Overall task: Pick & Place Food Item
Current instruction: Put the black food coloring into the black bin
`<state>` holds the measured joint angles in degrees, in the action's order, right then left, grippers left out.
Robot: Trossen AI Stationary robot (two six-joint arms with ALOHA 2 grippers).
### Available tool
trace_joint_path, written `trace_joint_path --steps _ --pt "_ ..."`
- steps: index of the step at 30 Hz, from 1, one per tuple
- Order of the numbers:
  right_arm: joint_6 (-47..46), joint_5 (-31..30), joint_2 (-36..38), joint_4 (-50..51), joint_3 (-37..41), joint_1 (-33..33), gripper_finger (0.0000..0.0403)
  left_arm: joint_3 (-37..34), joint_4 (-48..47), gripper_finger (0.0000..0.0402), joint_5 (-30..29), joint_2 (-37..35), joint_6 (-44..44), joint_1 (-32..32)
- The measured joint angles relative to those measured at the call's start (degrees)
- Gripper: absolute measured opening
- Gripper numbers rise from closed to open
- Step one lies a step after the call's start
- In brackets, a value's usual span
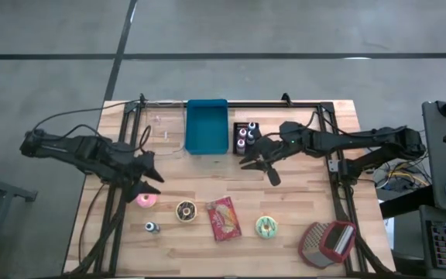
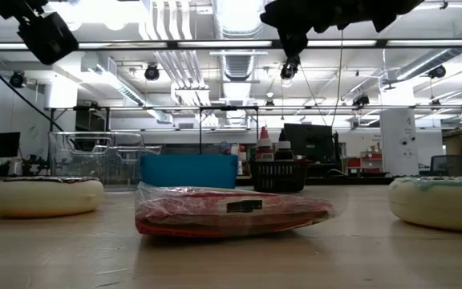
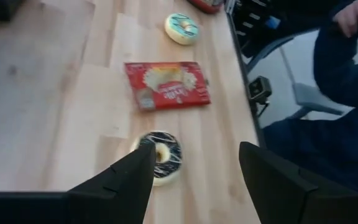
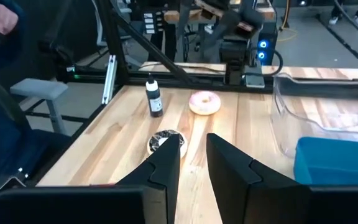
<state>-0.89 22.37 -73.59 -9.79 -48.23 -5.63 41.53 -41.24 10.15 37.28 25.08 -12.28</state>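
I count several food items on the worktop, and the task names none, so I judge by reach. My left gripper hangs with its fingers spread and empty. The pink donut lies just beyond its tips, toward the worktop's near edge. The chocolate donut sits a little farther off to the side, straight between the fingers in the left wrist view, and the red snack packet lies past that, its long axis running roughly away from the near edge. My right gripper hovers just in front of the black bottle caddy, fingers nearly together and empty, well apart from all three. The left arm looks nearer to me.
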Motion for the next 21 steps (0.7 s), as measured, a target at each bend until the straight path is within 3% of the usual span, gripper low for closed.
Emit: trace_joint_path --steps 5,10,21 --pt "-0.4 0.0 -0.81 0.21 0.0 0.0 0.0077 0.56 0.03 0.0238 -0.64 0.74 6.48 -5.05" --pt "-0.39 0.0 -1.56 0.37 0.0 0.0 0.007 0.24 0.92 0.0238 -7.2 2.46 8.22 -9.74" --pt "-0.01 0.02 -3.7 0.13 0.01 0.0 0.0077 0.16 1.1 0.0238 -7.64 3.93 8.22 -10.17"
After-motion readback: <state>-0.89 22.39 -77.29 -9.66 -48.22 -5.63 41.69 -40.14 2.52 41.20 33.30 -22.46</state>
